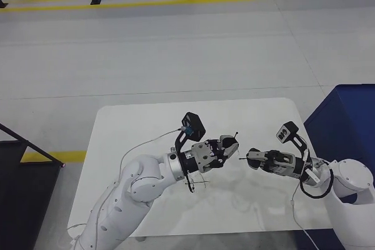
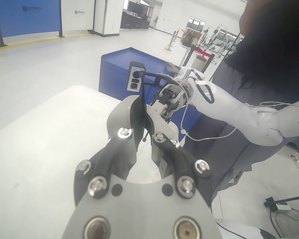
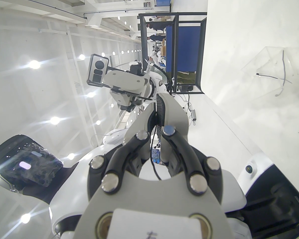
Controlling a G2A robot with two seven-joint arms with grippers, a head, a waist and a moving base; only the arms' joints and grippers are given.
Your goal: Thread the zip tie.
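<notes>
So that tip can meet head, it seems, the left gripper (image 2: 141, 109) pinches a zip tie (image 2: 142, 118) crosswise; opposite its fingertips, the right gripper (image 3: 159, 105) nips a black strap (image 1: 242, 159).

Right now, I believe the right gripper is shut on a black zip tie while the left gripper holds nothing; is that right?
Not quite: the left gripper is shut on a black zip tie too, as the left wrist view shows. The right gripper is shut on one, as you said.
</notes>
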